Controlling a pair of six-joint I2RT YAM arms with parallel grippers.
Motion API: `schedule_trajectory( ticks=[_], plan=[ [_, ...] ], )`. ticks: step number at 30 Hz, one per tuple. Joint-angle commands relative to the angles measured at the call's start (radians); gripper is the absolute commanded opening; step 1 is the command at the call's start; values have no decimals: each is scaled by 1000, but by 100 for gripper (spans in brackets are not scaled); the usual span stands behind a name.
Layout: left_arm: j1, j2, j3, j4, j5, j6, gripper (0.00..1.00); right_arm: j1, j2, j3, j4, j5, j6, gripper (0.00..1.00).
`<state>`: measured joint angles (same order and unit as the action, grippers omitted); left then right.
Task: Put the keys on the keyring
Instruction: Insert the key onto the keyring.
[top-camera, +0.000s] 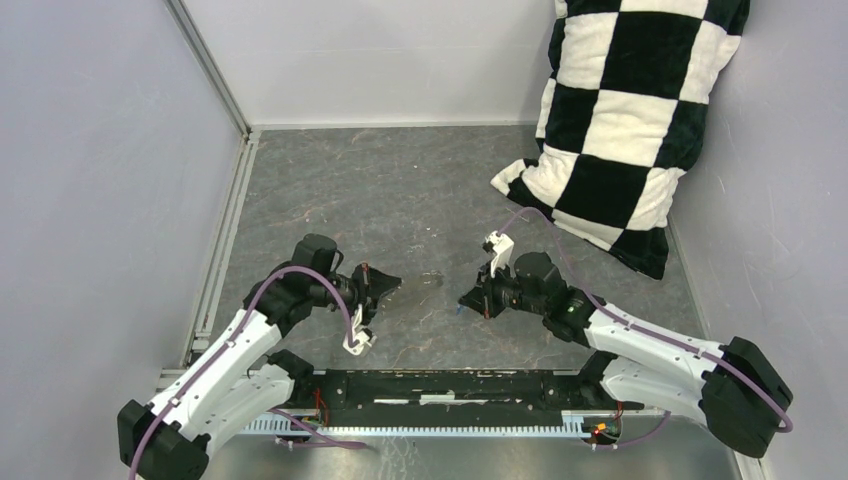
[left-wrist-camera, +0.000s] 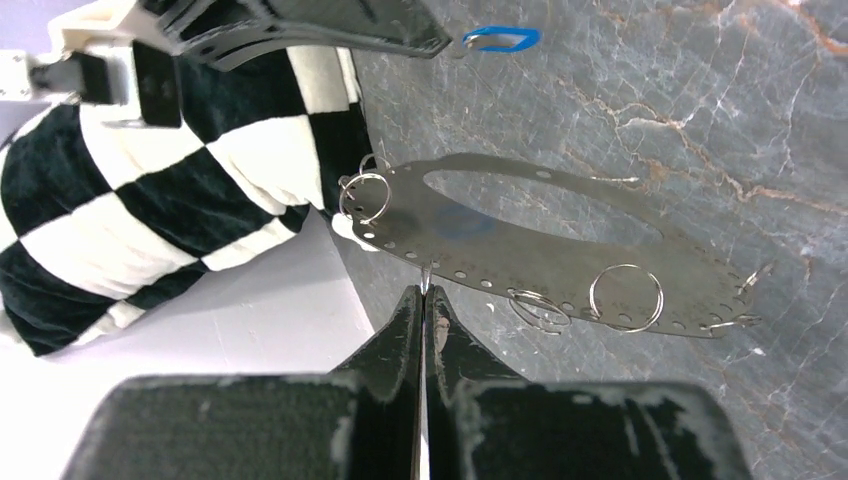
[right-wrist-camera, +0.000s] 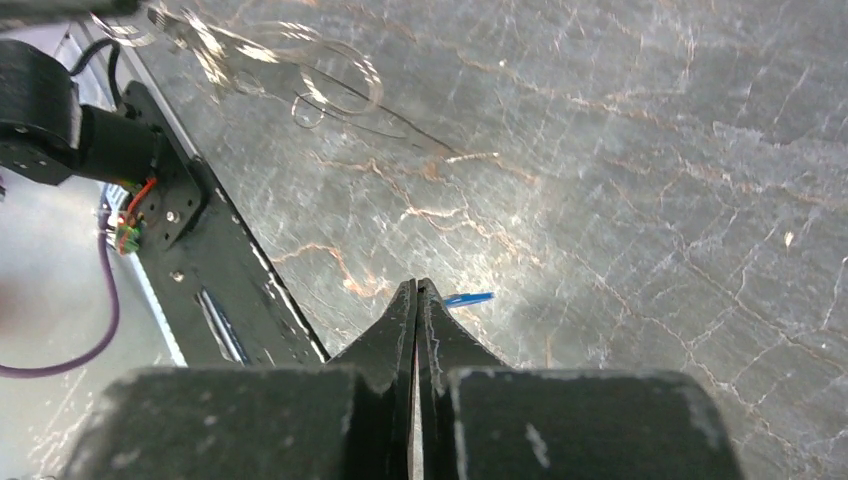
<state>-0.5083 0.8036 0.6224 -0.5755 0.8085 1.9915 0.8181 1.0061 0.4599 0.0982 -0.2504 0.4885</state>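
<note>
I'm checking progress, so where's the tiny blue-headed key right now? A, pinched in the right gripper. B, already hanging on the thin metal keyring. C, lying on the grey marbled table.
A: the tiny blue-headed key juts from the tips of the shut right gripper, apart from the thin metal keyring.

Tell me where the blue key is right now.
Right wrist view: the blue key pokes out rightward from the shut tips of the right gripper, above the grey table.

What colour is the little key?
Bright blue. The key shows best in the left wrist view.
</note>
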Motion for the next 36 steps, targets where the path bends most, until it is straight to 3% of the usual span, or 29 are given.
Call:
schedule_trajectory(
  ticks=[1,11,16,19,25,30,36],
  plan=[
    [-7,-19,51,9,82,-155,2,1,-33,-75,95,-9,-47,0],
    [-6,-36,94,87,191,-451,2,1,-99,-66,216,-107,-111,0],
    [-6,-48,96,102,251,-516,2,2,-141,-57,317,-171,-88,0],
    [-6,-44,112,110,309,-576,2,2,-172,42,192,-159,-219,1],
    [-6,-11,181,88,437,-731,2,1,-231,293,-79,21,-574,0],
    [-6,-16,197,73,527,-739,2,0,-197,358,-76,39,-702,0],
    [-6,-21,211,75,579,-775,2,0,-75,329,71,-140,-782,1]
  ],
)
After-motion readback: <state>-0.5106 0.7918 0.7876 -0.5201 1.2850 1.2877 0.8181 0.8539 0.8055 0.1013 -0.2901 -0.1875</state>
